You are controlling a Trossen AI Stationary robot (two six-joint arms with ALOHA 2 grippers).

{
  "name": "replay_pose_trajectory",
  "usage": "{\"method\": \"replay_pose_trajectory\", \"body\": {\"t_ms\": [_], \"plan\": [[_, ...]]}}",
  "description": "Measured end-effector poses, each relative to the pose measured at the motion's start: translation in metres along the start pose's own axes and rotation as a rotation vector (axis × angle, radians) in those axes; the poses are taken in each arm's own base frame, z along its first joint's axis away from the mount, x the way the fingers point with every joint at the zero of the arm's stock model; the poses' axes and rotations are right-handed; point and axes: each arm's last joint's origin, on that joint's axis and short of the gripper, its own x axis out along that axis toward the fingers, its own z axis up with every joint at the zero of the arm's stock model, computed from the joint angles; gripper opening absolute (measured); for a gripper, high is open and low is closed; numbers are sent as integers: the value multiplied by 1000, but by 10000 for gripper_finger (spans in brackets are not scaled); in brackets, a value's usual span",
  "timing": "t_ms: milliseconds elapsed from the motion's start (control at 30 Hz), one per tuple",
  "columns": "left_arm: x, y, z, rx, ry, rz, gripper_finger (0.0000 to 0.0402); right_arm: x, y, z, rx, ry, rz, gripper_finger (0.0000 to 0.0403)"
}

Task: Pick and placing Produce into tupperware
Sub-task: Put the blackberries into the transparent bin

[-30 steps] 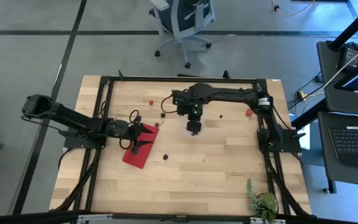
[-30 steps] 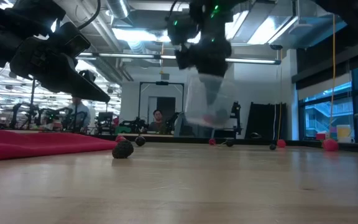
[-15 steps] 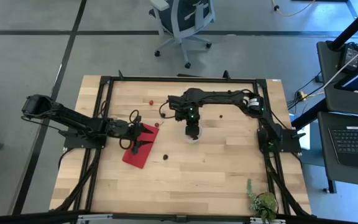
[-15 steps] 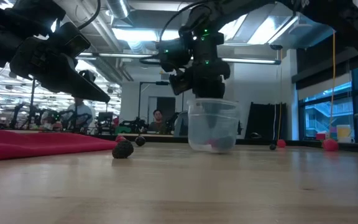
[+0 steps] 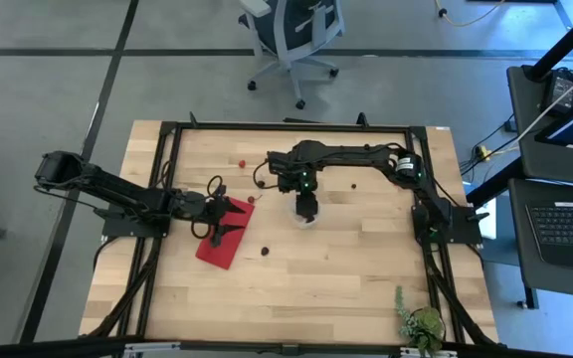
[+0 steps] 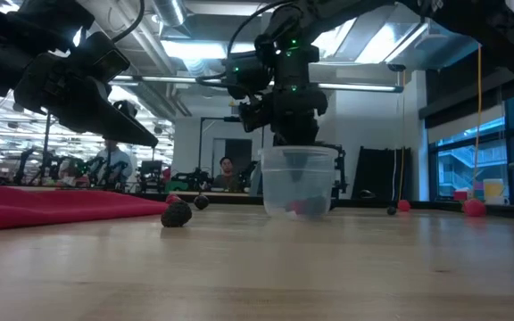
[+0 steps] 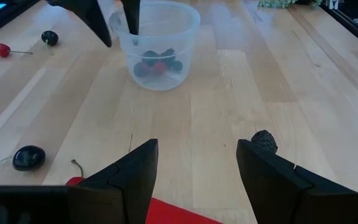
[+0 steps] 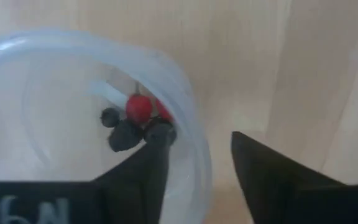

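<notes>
Pale wooden table [image 5: 346, 268], dark frame around it, and an office chair [image 5: 291, 35] on the grey floor beyond the far edge. Out in the room behind the table a seated person [image 6: 227, 169] shows in the distance.

Near the middle of the boards stands the tupperware [image 6: 299, 181], upright and resting on the wood, with a small heap of dark cherries and red berries [image 7: 157, 64] lying in its bottom. Directly above it hangs the right gripper [image 8: 197, 171], pointing down. Its jaws stand a little apart, straddling the cup's wall, one finger inside the rim and the other outside; from where I stand they seem loose on the plastic, not pinching it.

Loose produce lies scattered round about. Beyond the right jaws, toward the far edge, sit a red berry [image 5: 241, 161] and a dark cherry [image 5: 260, 183]. A shrivelled dark fruit [image 7: 264, 140] lies just ahead of the left gripper [image 7: 197, 165], and a black cherry [image 7: 28, 157] with its stem lies off to one side of that gripper's fingers.

That left gripper hovers over the magenta cloth [image 5: 222, 244], well apart from the cup, its jaws spread wide and holding nothing. A green leafy plant [image 5: 421, 323] sits by the table's near edge.
</notes>
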Motion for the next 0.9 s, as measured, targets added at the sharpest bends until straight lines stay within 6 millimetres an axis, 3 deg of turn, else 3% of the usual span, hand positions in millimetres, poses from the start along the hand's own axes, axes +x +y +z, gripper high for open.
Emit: {"method": "replay_pose_trajectory", "body": {"t_ms": [233, 433, 567, 733, 900], "plan": [[0, 0, -1, 1, 9, 1, 212, -30, 3, 4, -7, 2, -113, 249], [0, 0, -1, 2, 16, 1, 212, -92, 18, 11, -2, -149, -142, 263], [0, 0, -2, 2, 17, 2, 212, -128, 40, 17, -9, -359, -170, 263], [0, 0, -2, 2, 16, 1, 212, -133, 87, 23, -83, -559, -228, 264], [0, 0, -1, 1, 14, -3, 212, -107, 136, 24, -125, -598, -436, 264]]}}
